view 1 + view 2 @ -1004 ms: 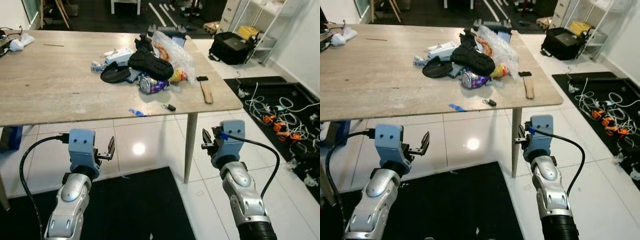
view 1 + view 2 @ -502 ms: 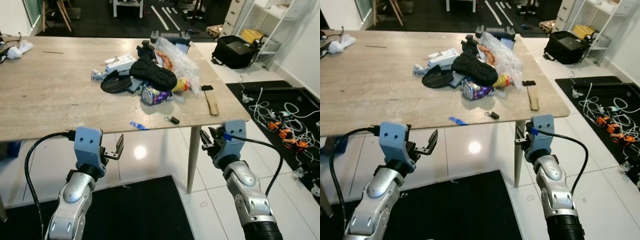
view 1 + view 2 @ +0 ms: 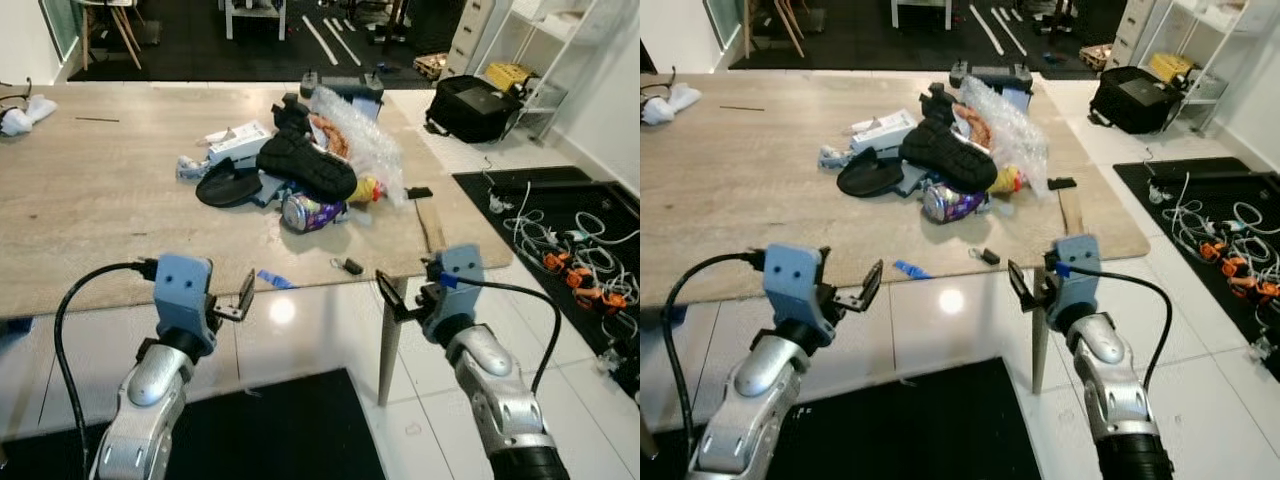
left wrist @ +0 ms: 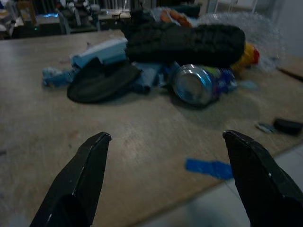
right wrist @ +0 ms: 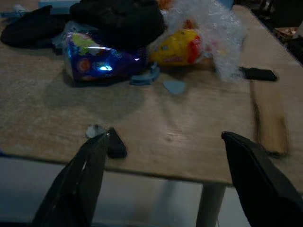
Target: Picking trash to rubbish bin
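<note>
A crushed can lies amid trash on the bench. Left claw and right claw hover spread before its near edge.

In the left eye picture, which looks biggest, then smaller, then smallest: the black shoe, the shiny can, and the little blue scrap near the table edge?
1. Black rubber-soled shoe, lying on top of the pile.
2. Shiny purple crushed drink can, just in front of it.
3. Small flat blue scrap, smallest even though it lies nearest the camera.

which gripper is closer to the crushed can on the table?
Right. The right gripper hangs off the table edge, below and right of the can; the left gripper is at the edge too, further off to the can's left.
</note>
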Controlling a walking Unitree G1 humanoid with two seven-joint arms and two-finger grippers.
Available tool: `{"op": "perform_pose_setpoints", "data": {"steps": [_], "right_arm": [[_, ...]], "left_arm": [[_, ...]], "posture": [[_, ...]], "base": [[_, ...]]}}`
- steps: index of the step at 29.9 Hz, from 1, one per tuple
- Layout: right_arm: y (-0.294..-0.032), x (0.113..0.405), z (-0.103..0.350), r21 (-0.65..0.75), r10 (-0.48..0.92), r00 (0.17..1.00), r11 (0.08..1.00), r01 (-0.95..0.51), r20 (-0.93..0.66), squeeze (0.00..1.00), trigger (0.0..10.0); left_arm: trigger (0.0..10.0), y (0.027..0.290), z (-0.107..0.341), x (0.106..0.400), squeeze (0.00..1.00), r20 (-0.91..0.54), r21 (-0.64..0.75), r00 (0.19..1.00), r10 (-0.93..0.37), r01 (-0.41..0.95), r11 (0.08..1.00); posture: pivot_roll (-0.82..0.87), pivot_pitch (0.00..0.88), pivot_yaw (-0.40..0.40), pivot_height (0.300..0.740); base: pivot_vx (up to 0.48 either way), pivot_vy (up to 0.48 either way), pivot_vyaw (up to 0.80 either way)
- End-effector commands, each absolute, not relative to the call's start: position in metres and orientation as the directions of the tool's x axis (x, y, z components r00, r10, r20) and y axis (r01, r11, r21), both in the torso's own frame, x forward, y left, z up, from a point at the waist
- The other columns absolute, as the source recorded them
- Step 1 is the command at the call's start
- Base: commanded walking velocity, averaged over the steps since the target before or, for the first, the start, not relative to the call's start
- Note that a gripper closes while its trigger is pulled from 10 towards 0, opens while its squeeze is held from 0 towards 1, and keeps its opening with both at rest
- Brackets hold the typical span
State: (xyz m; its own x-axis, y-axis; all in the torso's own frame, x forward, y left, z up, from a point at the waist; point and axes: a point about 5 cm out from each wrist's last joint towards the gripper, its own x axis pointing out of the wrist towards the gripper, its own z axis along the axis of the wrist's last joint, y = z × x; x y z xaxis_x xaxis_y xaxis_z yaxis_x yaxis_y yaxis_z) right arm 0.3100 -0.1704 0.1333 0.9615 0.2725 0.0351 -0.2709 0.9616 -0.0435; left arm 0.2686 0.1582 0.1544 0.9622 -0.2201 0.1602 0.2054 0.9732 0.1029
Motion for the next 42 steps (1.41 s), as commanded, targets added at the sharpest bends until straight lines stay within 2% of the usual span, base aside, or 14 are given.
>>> {"op": "perform_pose_setpoints", "data": {"steps": [1,7,10,14,18,29,34,42], "right_arm": [[-0.17,0.308,0.127,-0.043,0.277,0.961,0.96,-0.277,0.007,0.0,10.0],[-0.172,0.308,0.126,-0.039,0.289,0.957,0.957,-0.289,0.002,0.0,10.0],[-0.171,0.308,0.122,0.024,0.316,0.948,0.949,-0.315,-0.031,0.0,10.0],[-0.17,0.308,0.121,0.02,0.353,0.934,0.936,-0.352,-0.05,0.0,10.0],[-0.164,0.306,0.12,0.02,0.404,0.912,0.915,-0.404,-0.068,0.0,10.0],[-0.155,0.3,0.112,0.038,0.459,0.882,0.888,-0.458,-0.106,0.0,10.0],[-0.153,0.296,0.11,0.021,0.489,0.861,0.871,-0.492,-0.137,0.0,10.0],[-0.155,0.293,0.104,0.009,0.476,0.865,0.877,-0.48,-0.16,0.0,10.0]], "left_arm": [[10.0,0.159,0.152,0.266,0.0,0.138,0.119,0.961,-0.238,0.222,0.968],[10.0,0.156,0.153,0.265,0.0,0.141,0.136,0.951,-0.275,0.257,0.957],[10.0,0.152,0.153,0.262,0.0,0.133,0.162,0.933,-0.336,0.314,0.936],[10.0,0.15,0.153,0.258,0.0,0.131,0.184,0.905,-0.404,0.378,0.907],[10.0,0.146,0.159,0.253,0.0,0.142,0.179,0.861,-0.488,0.462,0.868],[10.0,0.139,0.16,0.245,0.0,0.115,0.211,0.778,-0.617,0.588,0.781],[10.0,0.136,0.161,0.241,0.0,0.097,0.22,0.74,-0.666,0.637,0.739],[10.0,0.132,0.163,0.242,0.0,0.096,0.227,0.722,-0.685,0.654,0.721]], "posture": [[-0.04,0.104,-0.105,0.74],[-0.04,0.105,-0.105,0.74],[-0.05,0.107,-0.106,0.74],[-0.05,0.107,-0.106,0.74],[-0.05,0.116,-0.107,0.74],[-0.05,0.12,-0.101,0.74],[-0.05,0.121,-0.101,0.74],[-0.05,0.122,-0.099,0.74]], "base": [[0.326,0.0,0.0],[0.329,0.0,0.0],[0.324,0.0,0.0],[0.302,0.0,0.0],[0.0,0.0,0.0],[0.0,0.0,0.0],[0.0,0.0,0.0],[0.0,0.0,0.0]]}}
